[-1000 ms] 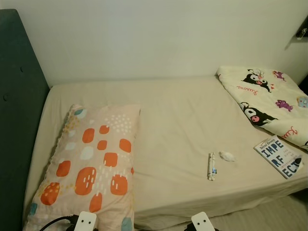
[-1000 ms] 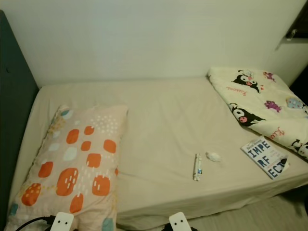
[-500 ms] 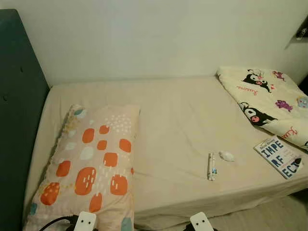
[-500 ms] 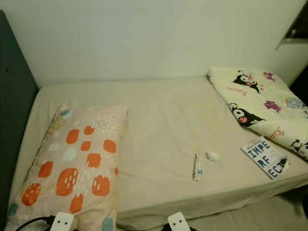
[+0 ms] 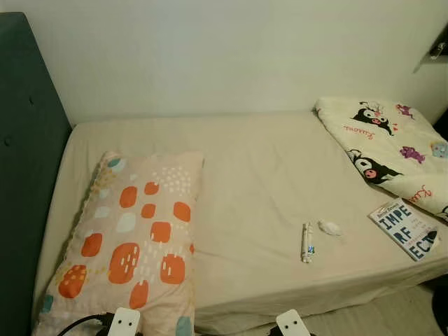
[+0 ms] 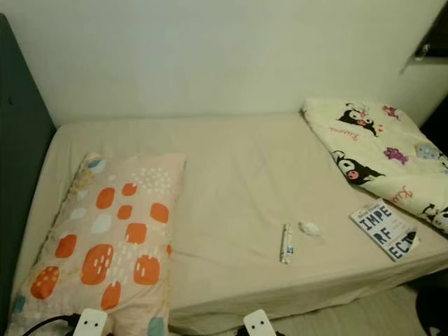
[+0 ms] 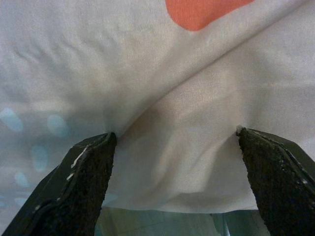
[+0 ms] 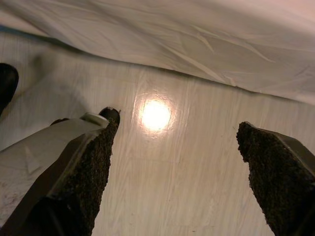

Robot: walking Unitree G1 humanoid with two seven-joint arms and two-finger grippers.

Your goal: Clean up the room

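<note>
Scene unchanged over the last second; nothing picked up yet. Tube, crumpled tissue and book lie on the bed's near right. Left gripper and right gripper both gape empty.

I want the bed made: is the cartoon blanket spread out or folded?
Folded. The blanket sits bunched at the bed's right end, leaving the sheet bare; a book lies beside its edge.
</note>
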